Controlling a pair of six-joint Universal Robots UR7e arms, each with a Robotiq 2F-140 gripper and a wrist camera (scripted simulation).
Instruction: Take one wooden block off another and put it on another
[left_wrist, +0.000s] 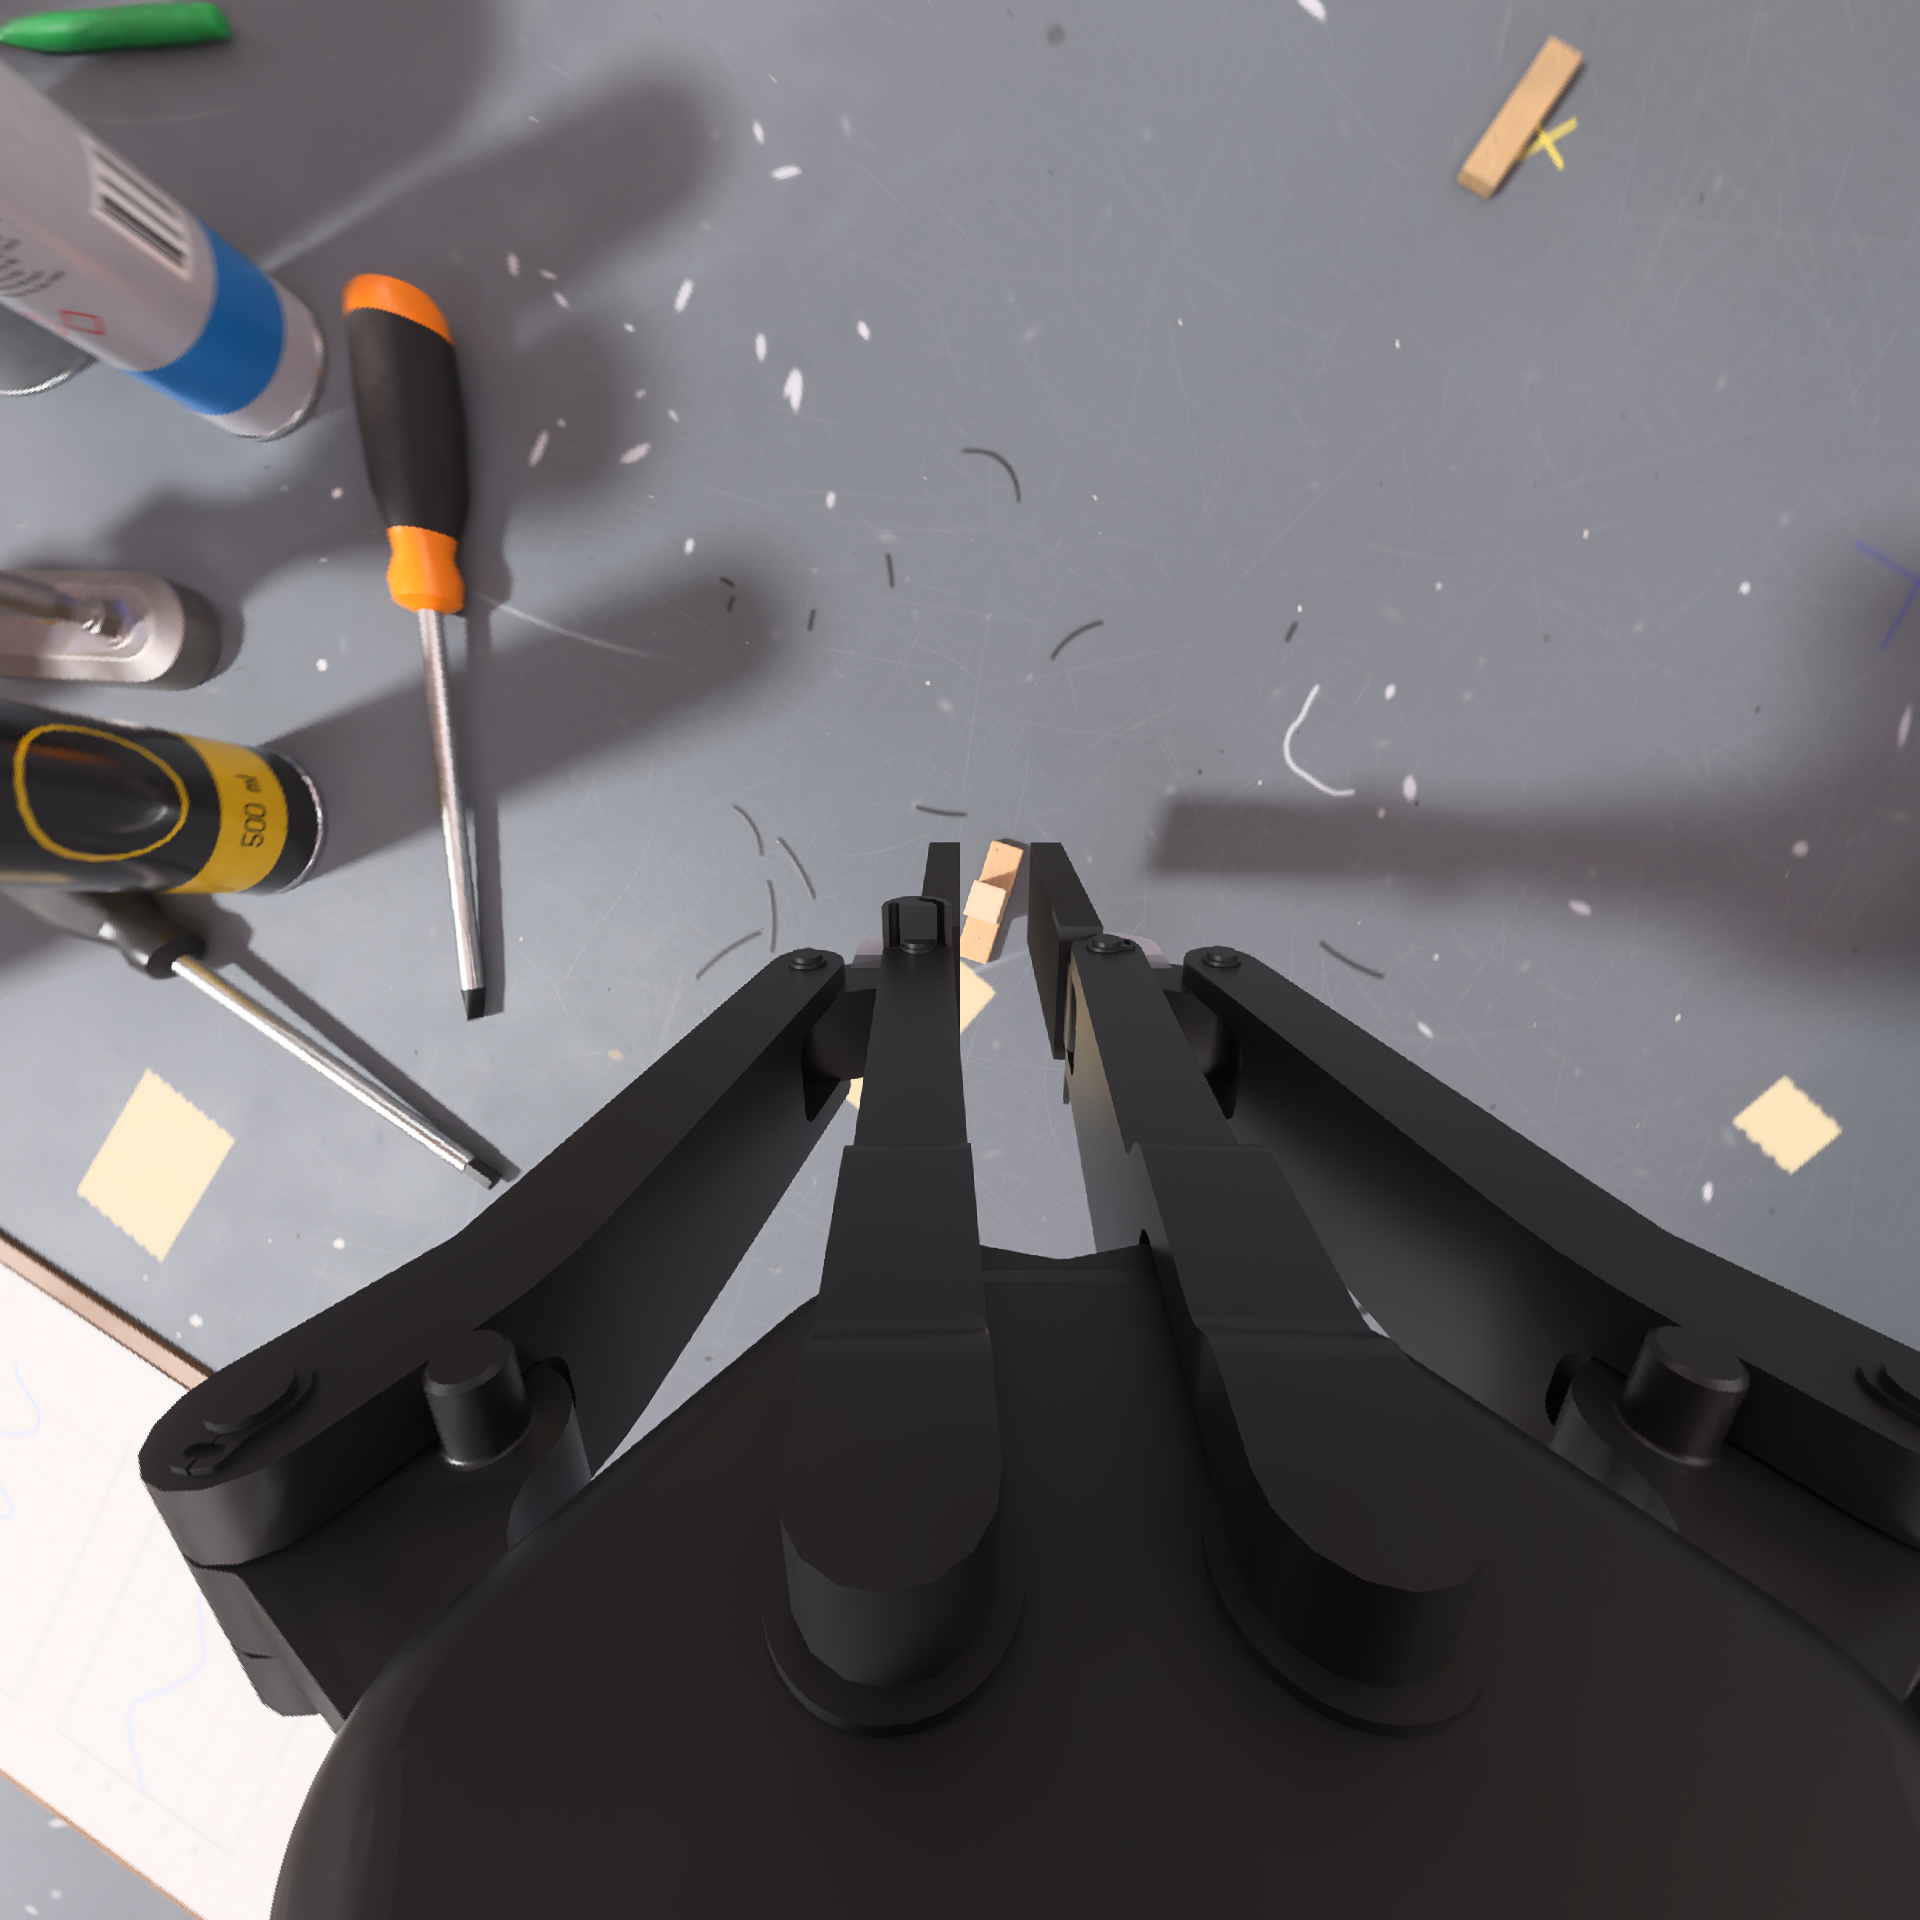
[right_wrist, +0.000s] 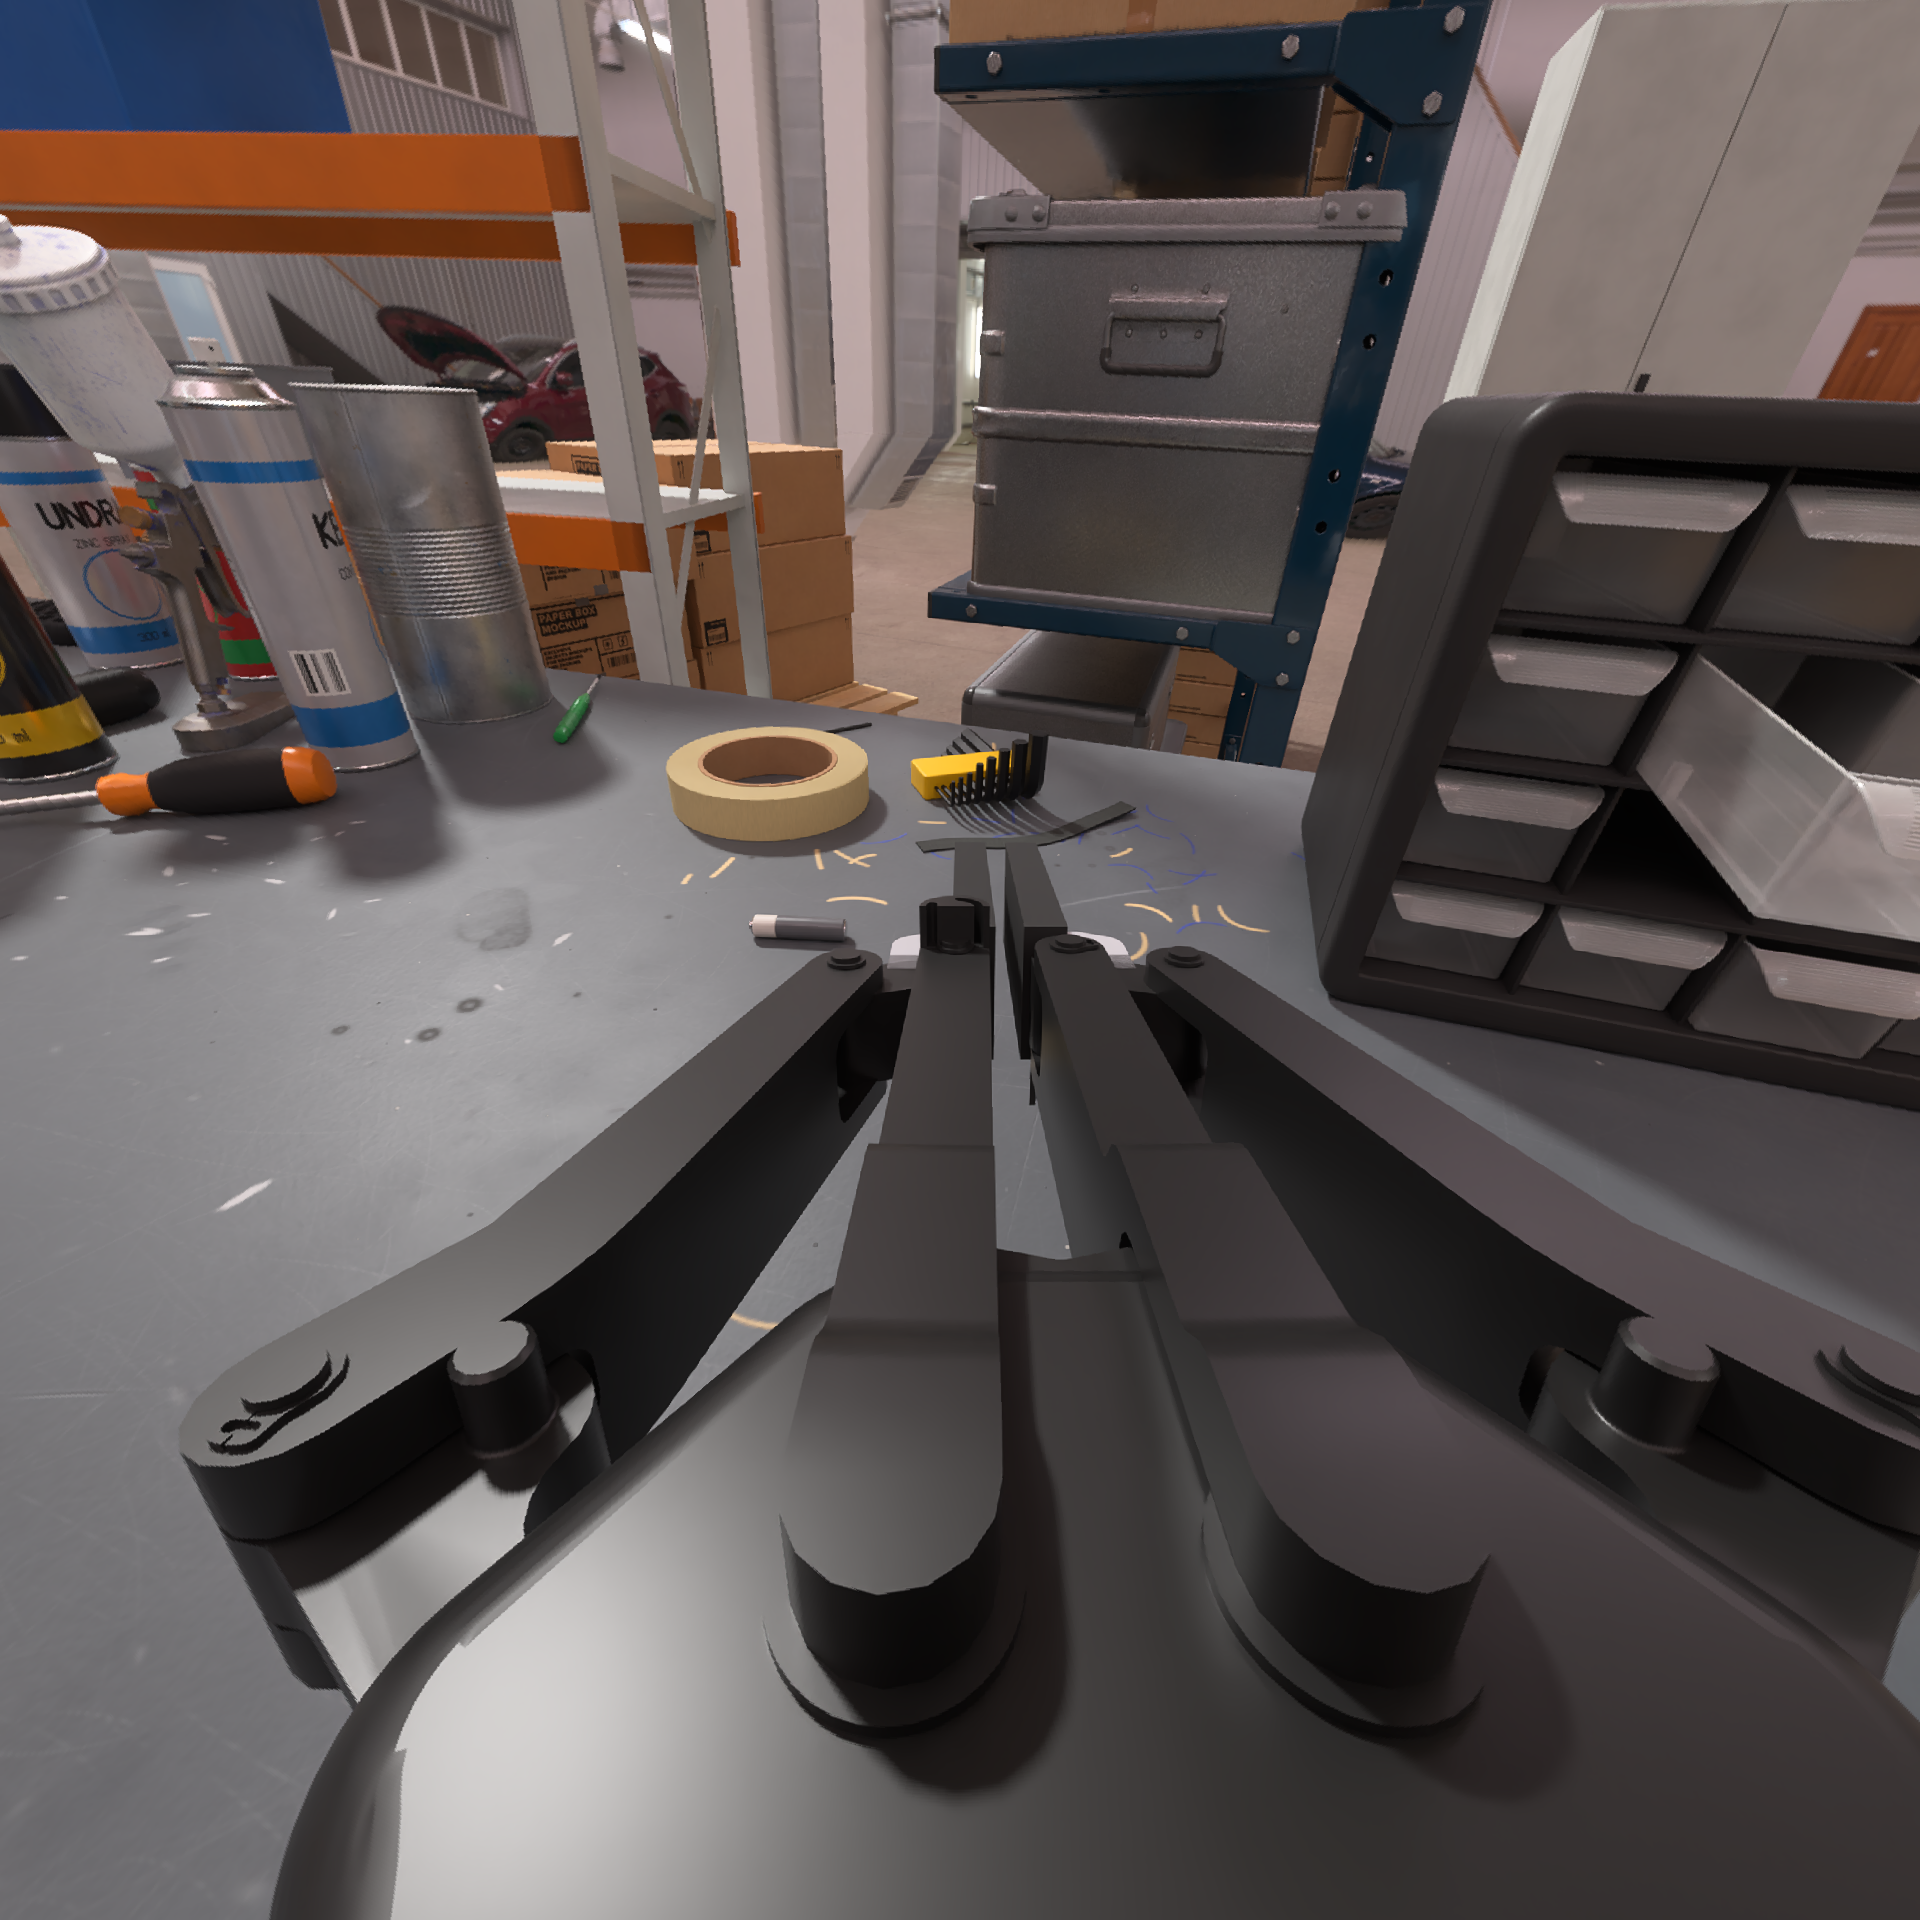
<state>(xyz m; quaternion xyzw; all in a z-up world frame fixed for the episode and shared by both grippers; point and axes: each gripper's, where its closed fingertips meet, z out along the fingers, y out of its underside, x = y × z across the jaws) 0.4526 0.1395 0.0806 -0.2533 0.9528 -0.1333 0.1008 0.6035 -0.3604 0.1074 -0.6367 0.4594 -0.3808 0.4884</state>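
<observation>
In the left wrist view, a small stack of pale wooden blocks (left_wrist: 989, 902) lies on the grey table, seen between my left gripper's (left_wrist: 995, 862) fingertips. The jaws stand narrowly apart, and a sliver of table shows between the left finger and the stack. Whether the pads touch the blocks is not clear. Another wooden block (left_wrist: 1522, 116), a longer plank, lies far off at the upper right beside a yellow mark. My right gripper (right_wrist: 995, 868) is shut and empty, low over the table. No block shows in the right wrist view.
Left of the left gripper lie an orange-black screwdriver (left_wrist: 416, 499), spray cans (left_wrist: 197, 312) (left_wrist: 156, 810) and a second screwdriver shaft (left_wrist: 343, 1081). Ahead of the right gripper are a masking tape roll (right_wrist: 767, 781), a yellow hex key set (right_wrist: 977, 774), a small battery (right_wrist: 798, 927) and a drawer organiser (right_wrist: 1662, 727) at right.
</observation>
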